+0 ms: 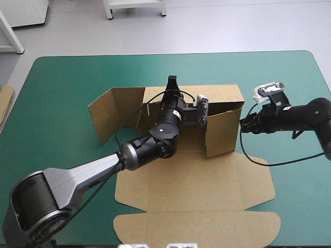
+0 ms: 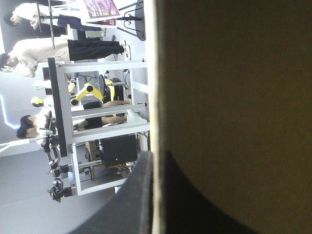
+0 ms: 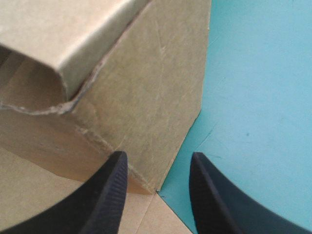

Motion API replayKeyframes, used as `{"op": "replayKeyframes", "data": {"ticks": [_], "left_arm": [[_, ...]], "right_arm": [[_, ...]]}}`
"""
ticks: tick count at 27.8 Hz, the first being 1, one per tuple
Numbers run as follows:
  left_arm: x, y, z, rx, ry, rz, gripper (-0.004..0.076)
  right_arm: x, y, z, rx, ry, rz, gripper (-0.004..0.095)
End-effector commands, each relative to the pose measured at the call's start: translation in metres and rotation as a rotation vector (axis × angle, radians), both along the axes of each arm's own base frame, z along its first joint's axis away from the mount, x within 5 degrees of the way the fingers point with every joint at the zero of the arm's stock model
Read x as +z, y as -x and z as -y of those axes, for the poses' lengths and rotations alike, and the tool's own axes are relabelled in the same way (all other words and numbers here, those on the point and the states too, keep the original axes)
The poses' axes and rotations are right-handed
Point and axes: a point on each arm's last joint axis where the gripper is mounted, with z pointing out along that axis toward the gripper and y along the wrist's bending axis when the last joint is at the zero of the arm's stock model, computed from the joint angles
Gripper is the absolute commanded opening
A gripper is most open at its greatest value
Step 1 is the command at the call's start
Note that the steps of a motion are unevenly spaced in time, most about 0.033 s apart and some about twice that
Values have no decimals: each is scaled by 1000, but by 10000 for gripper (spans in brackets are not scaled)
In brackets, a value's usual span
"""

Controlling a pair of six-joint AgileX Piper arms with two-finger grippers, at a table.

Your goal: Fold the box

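The brown box point(image 1: 199, 181) lies mid-table with its lid panel flat toward the near edge. Its back wall point(image 1: 220, 94) and right wall point(image 1: 223, 132) stand raised, and a left flap point(image 1: 111, 112) leans outward. My left gripper point(image 1: 172, 80) reaches over the box's floor to the back wall's top edge. In the left wrist view the board's edge point(image 2: 155, 97) runs between the black fingers point(image 2: 139, 195), so the left gripper point(image 2: 155, 161) is shut on it. My right gripper point(image 1: 242, 124) is open just outside the right wall. In its wrist view the gripper point(image 3: 157, 157) straddles that wall's lower corner point(image 3: 146, 122).
An edge of more brown board point(image 1: 5, 101) shows at the table's left edge. Bare teal-green cover point(image 1: 67, 77) lies beyond the box, to its left, and on the right side point(image 1: 300, 181) under the right arm.
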Motion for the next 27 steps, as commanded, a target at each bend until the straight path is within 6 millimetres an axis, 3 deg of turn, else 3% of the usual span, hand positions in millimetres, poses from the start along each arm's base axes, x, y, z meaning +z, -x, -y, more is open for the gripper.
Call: {"op": "replayKeyframes", "data": {"ticks": [1, 11, 16, 22, 27], "left_arm": [[32, 7, -3, -34, 40, 91, -8], [32, 7, -3, -32, 46, 92, -8], [32, 7, -3, -32, 46, 92, -8], [32, 7, -3, -32, 46, 92, -8], [32, 7, -2, -33, 47, 92, -8]], "right_arm": [[19, 7, -3, 6, -33, 53, 391], [19, 7, -3, 76, 21, 95, 399], [16, 1, -2, 75, 23, 115, 487], [5, -7, -11, 159, -43, 95, 519], [8, -6, -23, 207, -31, 110, 519]]}}
